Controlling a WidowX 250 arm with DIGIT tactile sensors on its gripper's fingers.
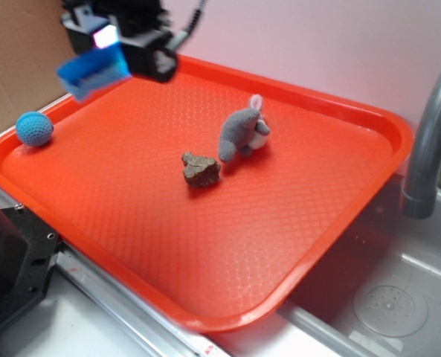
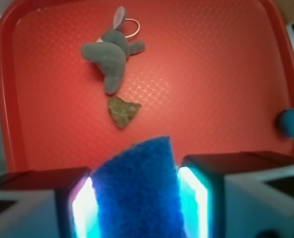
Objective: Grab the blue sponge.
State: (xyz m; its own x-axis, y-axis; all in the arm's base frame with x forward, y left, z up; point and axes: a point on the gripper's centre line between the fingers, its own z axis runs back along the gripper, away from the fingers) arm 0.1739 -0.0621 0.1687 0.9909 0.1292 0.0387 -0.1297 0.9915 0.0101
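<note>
I'm seeing the gripper (image 2: 137,198) clamping the blue sponge (image 2: 135,188) between its fingers, holding it in the air above the orange tray (image 1: 339,216). Below, a grey plush mouse (image 1: 242,134) is lying near a brown rock (image 1: 200,169), with a teal ball (image 1: 34,129) sitting at the tray's edge.
</note>
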